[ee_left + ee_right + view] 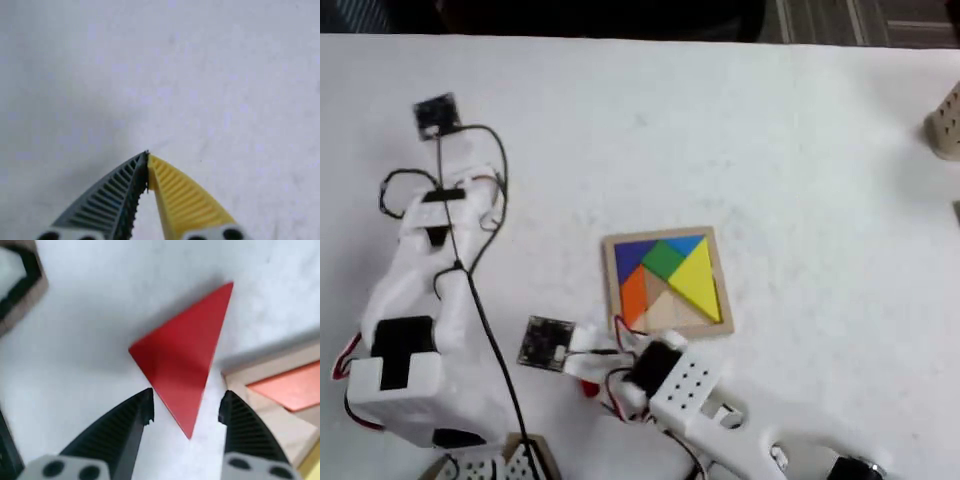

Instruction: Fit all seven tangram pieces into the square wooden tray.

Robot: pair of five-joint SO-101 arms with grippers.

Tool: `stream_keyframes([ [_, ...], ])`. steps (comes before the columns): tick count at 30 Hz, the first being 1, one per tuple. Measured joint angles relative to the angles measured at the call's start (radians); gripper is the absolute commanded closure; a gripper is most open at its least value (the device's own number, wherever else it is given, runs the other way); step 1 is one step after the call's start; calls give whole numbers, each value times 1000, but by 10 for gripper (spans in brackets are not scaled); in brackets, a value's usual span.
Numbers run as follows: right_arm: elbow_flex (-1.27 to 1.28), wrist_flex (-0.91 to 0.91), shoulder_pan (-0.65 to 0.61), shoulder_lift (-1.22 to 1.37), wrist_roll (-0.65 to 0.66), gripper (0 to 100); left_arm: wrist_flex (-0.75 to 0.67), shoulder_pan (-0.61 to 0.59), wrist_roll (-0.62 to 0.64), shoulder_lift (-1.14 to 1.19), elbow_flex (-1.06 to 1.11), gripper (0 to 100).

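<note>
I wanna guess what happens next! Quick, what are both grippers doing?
Left gripper: closed, empty.
Right gripper: open, fingers either side of the red triangle tip.

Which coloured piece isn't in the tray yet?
The red triangle: it lies on the table beside the tray; the others sit inside.

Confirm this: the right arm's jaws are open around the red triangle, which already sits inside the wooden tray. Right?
Not quite: the red triangle lies on the white table just outside the rim of the wooden tray, not inside it, as the right wrist view shows. The right arm's jaws are open around it.
</note>
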Motion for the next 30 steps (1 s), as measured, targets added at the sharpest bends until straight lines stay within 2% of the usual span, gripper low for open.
stream_keyframes([
  [4, 0, -69, -5, 25, -49, 676, 0, -8, 0, 2, -5, 976],
  [9, -35, -129, -31, 176, -103, 674, 0, -8, 0, 2, -5, 967],
  [16, -206, -46, -34, 365, -149, 675, 3, -8, 0, 2, -5, 854],
  [25, -256, 34, -178, 399, -247, 675, 44, -2, 0, 2, -5, 854],
  [30, -256, -3, -176, 420, -267, 675, 44, -2, 0, 2, -5, 854],
])
